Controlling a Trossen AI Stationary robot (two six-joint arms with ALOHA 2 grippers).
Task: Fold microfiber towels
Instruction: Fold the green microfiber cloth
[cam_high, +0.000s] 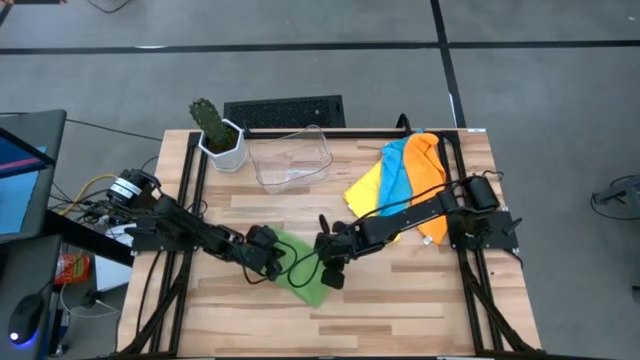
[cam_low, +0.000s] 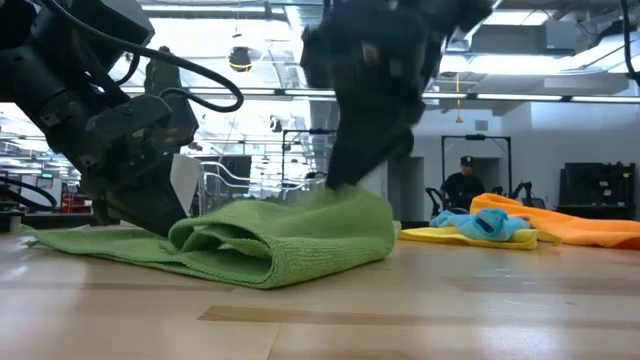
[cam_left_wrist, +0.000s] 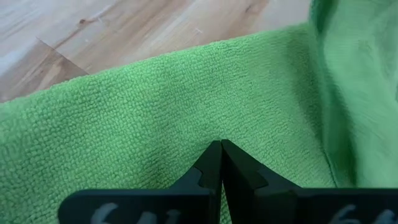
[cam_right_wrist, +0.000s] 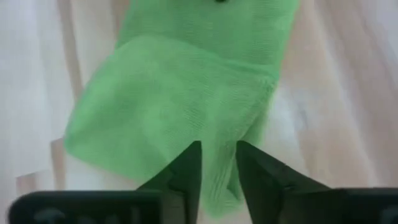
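Green towel (cam_high: 303, 272) lies folded near the front middle of the table (cam_high: 400, 310), fold bulging toward the low camera. Left gripper (cam_left_wrist: 221, 155) sits on the towel's left part, its 2 fingers pressed together against the cloth; whether any fabric is pinched between them cannot be told. Right gripper (cam_right_wrist: 217, 163) is just over the towel's right part, fingers slightly apart, nothing between them. Yellow towel (cam_high: 368, 188), light blue towel (cam_high: 394, 170) and orange towel (cam_high: 424, 165) lie heaped at the back right. Clear bin (cam_high: 290, 158) and potted cactus (cam_high: 216, 130) stand at the back.
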